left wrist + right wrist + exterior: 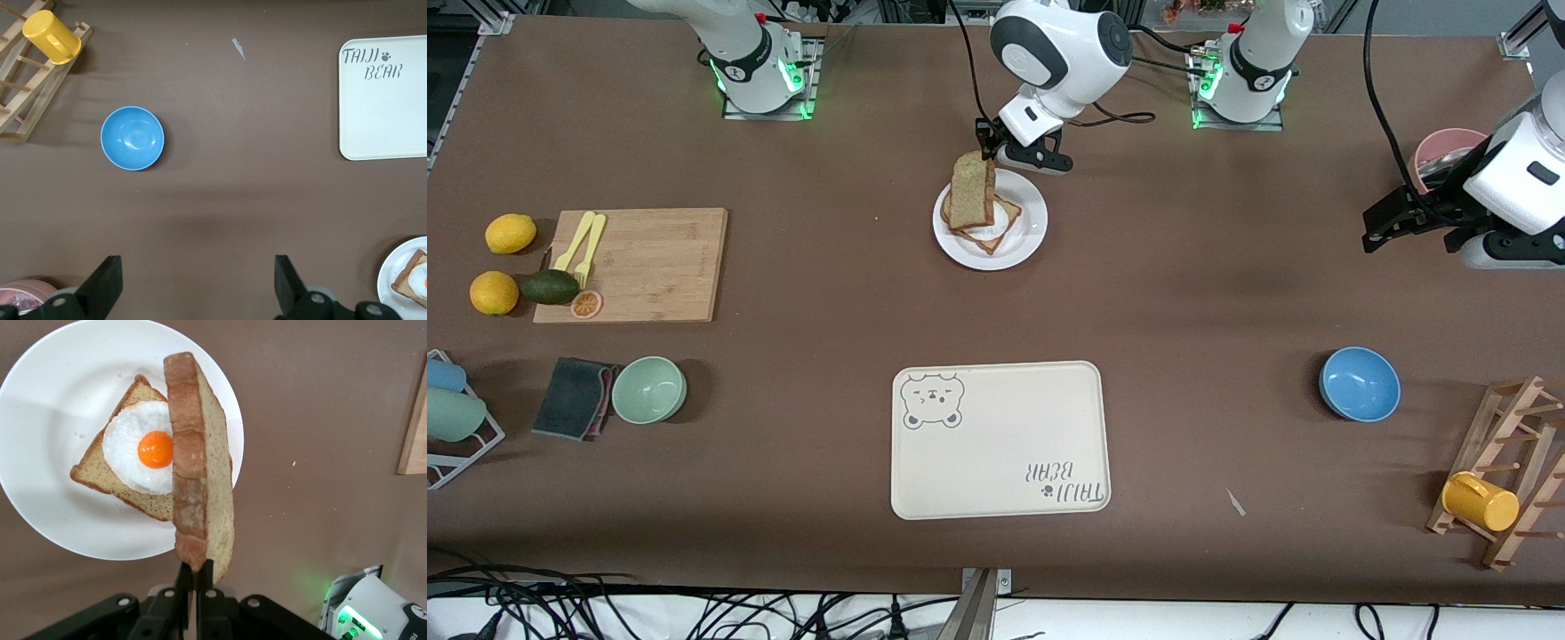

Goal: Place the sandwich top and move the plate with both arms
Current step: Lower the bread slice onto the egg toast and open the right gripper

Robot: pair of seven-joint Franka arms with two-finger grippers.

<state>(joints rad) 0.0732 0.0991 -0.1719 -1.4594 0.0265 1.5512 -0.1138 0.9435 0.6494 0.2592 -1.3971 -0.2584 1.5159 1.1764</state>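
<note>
Sandwich top (200,467) hides part of egg slice (137,450) beneath.

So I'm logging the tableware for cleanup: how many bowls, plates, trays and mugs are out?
Bowls: 3, green, blue, pink
Plates: 1, white plate
Trays: 1, bear-print tray
Mugs: 3, yellow, blue, mint green
Total: 8

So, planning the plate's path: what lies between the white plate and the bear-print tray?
Nothing: the front view shows only bare brown table between the plate and the tray, which lies nearer the camera.
</note>
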